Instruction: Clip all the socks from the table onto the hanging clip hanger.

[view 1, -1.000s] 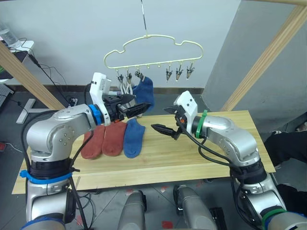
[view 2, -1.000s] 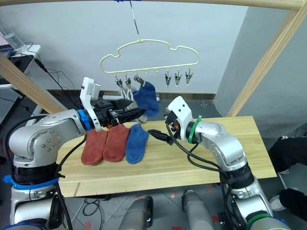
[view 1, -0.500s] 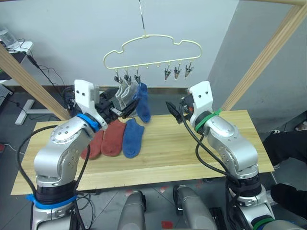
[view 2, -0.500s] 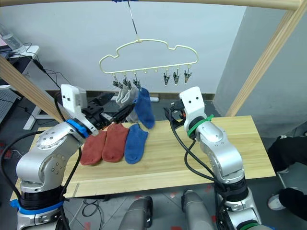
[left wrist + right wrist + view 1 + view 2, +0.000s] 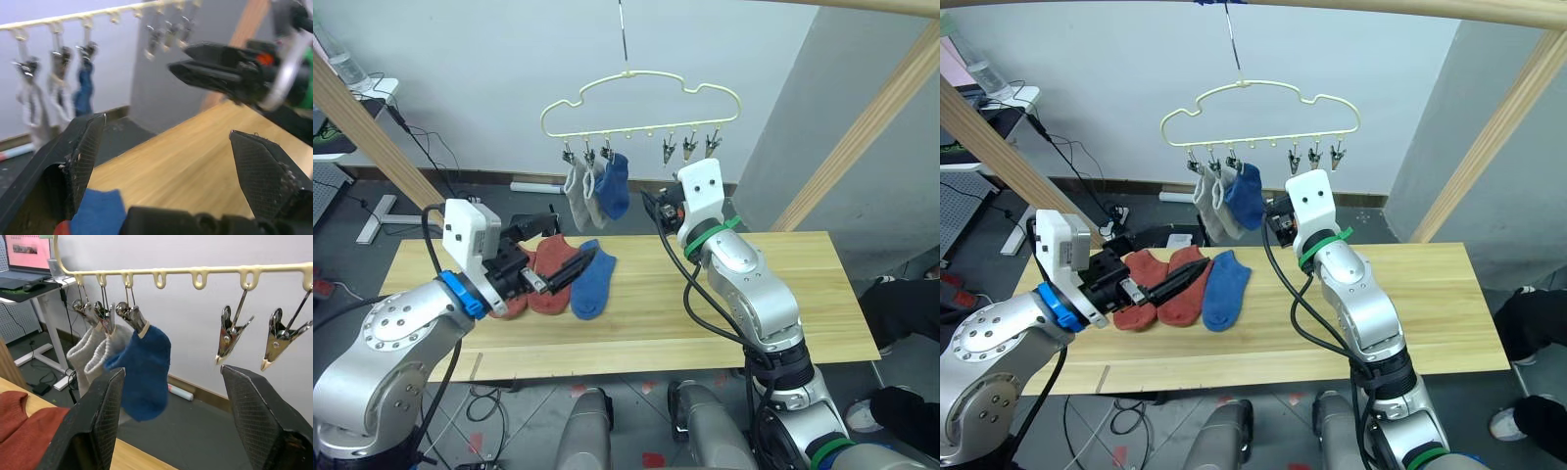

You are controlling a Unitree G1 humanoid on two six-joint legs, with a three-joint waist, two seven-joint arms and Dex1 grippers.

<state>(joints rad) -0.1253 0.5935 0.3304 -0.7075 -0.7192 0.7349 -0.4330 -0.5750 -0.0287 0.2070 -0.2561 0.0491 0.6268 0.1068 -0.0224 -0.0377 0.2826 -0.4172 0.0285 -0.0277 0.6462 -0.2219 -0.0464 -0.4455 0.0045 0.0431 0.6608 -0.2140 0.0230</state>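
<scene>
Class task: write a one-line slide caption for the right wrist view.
Open right gripper faces the clip hanger: two grey socks and a blue sock clipped.

Lighting bright, even, diffuse; looks overhead, no hard glare. Shadows soft: faint ones on counter (image 5: 822,294) under arms and beside socks (image 5: 592,284). White wall evenly lit, grey panel at right darker. Head views sharp centre to edge, mild wide-angle bend in wooden poles. Left wrist view: motion blur across whole frame, clip hanger (image 5: 98,14) and counter smeared, near fingers (image 5: 264,171) soft. Right wrist view: clips and hung socks crisp, own fingers (image 5: 98,426) in focus, background desk slightly soft.
</scene>
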